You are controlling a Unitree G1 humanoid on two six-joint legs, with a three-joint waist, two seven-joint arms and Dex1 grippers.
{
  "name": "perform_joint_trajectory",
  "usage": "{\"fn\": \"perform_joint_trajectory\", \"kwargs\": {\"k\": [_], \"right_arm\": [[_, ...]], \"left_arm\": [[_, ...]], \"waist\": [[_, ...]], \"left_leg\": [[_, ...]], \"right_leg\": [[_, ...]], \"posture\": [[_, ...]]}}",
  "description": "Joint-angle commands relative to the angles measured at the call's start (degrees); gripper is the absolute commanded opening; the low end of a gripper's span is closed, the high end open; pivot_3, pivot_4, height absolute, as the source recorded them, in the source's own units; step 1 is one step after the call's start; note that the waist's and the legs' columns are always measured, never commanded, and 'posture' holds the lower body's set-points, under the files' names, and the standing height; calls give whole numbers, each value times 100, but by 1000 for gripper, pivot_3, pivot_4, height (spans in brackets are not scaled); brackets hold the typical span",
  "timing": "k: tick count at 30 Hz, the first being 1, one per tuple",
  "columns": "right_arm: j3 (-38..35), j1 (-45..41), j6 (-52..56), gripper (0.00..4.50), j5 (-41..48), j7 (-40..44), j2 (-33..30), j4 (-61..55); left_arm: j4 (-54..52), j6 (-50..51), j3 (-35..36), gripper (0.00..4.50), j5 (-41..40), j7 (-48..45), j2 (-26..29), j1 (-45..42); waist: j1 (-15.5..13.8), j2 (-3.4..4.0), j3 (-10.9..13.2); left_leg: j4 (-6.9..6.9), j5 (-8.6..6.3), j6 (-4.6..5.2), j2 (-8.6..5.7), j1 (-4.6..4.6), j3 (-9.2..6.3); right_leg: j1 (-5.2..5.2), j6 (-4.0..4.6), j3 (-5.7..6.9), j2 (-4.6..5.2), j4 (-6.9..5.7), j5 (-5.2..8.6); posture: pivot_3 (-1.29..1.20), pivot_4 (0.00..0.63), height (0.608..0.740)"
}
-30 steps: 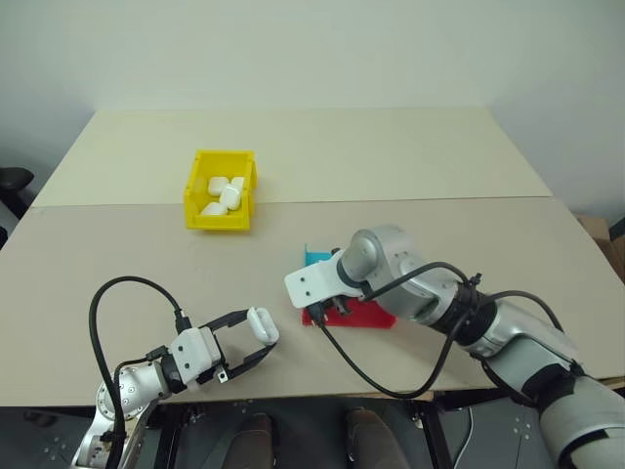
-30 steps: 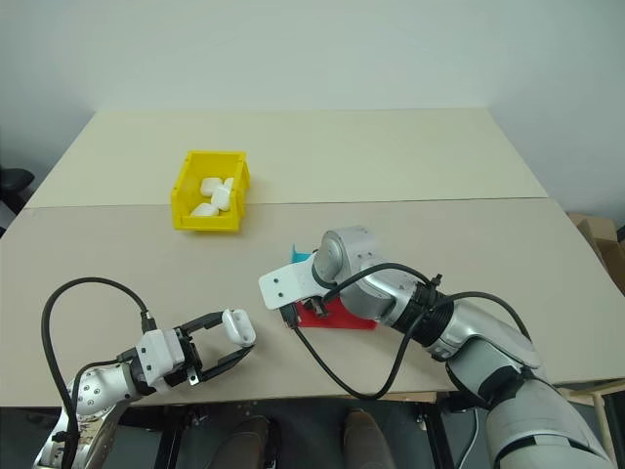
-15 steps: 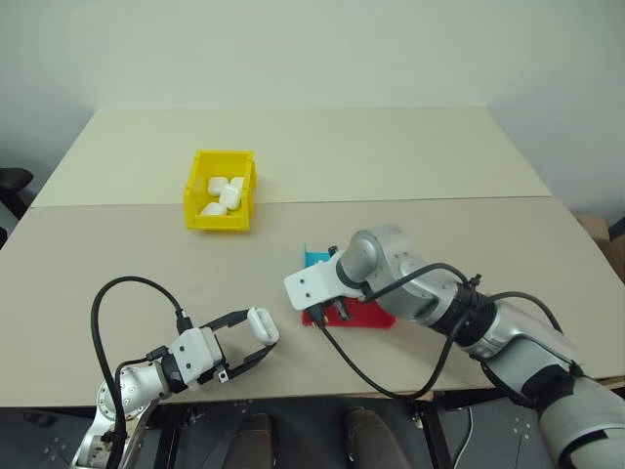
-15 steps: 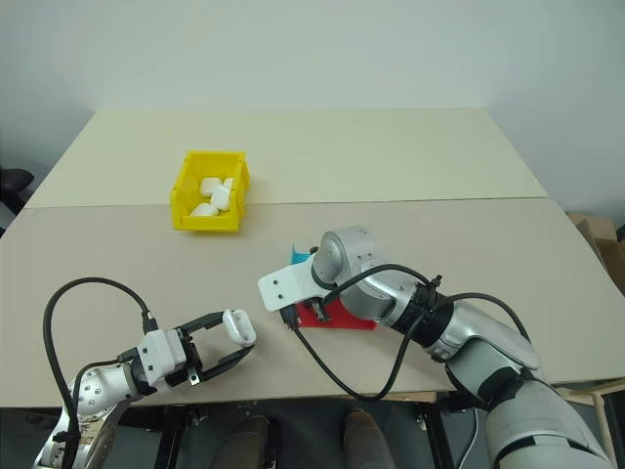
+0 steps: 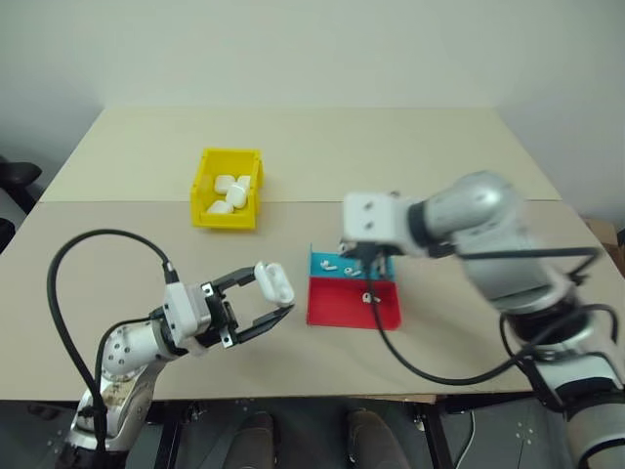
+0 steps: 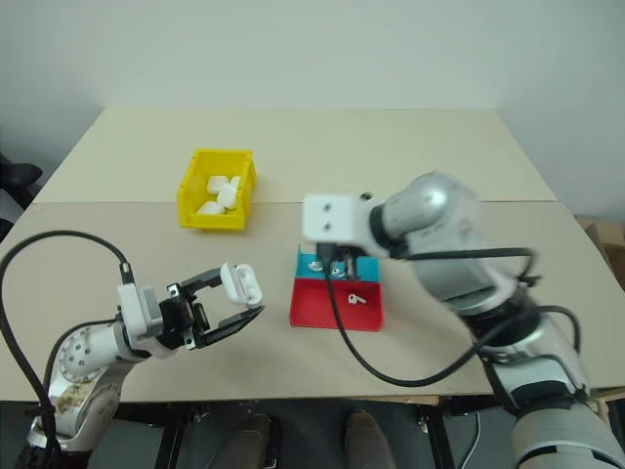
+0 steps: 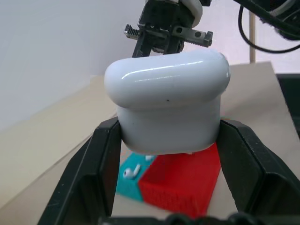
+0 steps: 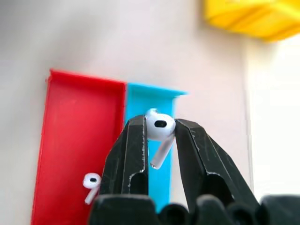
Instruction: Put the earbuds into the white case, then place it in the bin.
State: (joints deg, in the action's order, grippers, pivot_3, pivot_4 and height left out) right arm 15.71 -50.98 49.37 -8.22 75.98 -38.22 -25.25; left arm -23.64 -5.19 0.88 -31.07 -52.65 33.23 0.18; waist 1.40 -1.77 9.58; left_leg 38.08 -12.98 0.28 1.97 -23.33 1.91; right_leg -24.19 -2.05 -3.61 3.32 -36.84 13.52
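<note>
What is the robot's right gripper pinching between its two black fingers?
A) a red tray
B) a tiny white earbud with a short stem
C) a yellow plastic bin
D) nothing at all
B: in the right wrist view, the right gripper is shut on a tiny glossy white earbud, its short stem hanging between the black fingers, above the shallow red tray and the blue tray.

bin (image 5: 228, 210) far-left, trays (image 5: 353, 302) right — cases (image 5: 230, 189) in bin

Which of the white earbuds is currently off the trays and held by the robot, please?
The earbud pinched in the right gripper, above the blue tray. The other earbuds lie loose: one in the red tray, the others in the blue.
</note>
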Motion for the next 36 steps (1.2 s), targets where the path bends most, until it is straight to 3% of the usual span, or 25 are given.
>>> {"fn": "perform_joint_trajectory", "kwargs": {"k": [1,5,11,18,28,36], "right_arm": [[-1261,263,111,885,843,-205,21,-489],[-2865,587,142,885,2403,-630,978,-930],[-3839,1116,-384,885,4478,-1206,2103,-1227],[-3175,1957,-1737,885,5072,-1256,2635,-1117],[-2089,2276,-3474,885,4581,-1135,2694,-385],[-1588,2298,-4115,885,4332,-962,2435,153]], "left_arm": [[-174,336,-82,2763,-482,-205,-33,-314],[-106,752,-159,2763,-1059,-501,-176,-783],[-60,1206,-150,2763,-1498,-983,-164,-1236],[213,913,-215,2763,-1148,-1541,-286,-1655],[90,898,-148,2763,-986,-1525,-426,-1641],[84,789,-142,2763,-908,-1566,-461,-1608]], "waist": [[6,0,0],[15,-1,0],[28,-1,0],[45,0,1],[106,0,1],[97,0,1]], "left_leg": [[0,0,0,1,-2,0],[-4,0,0,1,0,3],[-4,0,1,1,-1,-5],[-4,1,1,-1,1,-3],[-4,1,1,0,3,-6],[-4,1,1,0,4,-5]], "right_leg": [[-3,0,0,-3,1,0],[-2,-1,-7,-9,0,0],[6,-3,-5,-11,1,0],[5,-4,-7,-12,1,1],[5,-4,-8,-14,-2,1],[5,-4,-8,-13,-2,1]], "posture": [[0,150,740],[0,150,740],[0,150,740],[0,150,740],[0,150,740],[0,150,740]]}}
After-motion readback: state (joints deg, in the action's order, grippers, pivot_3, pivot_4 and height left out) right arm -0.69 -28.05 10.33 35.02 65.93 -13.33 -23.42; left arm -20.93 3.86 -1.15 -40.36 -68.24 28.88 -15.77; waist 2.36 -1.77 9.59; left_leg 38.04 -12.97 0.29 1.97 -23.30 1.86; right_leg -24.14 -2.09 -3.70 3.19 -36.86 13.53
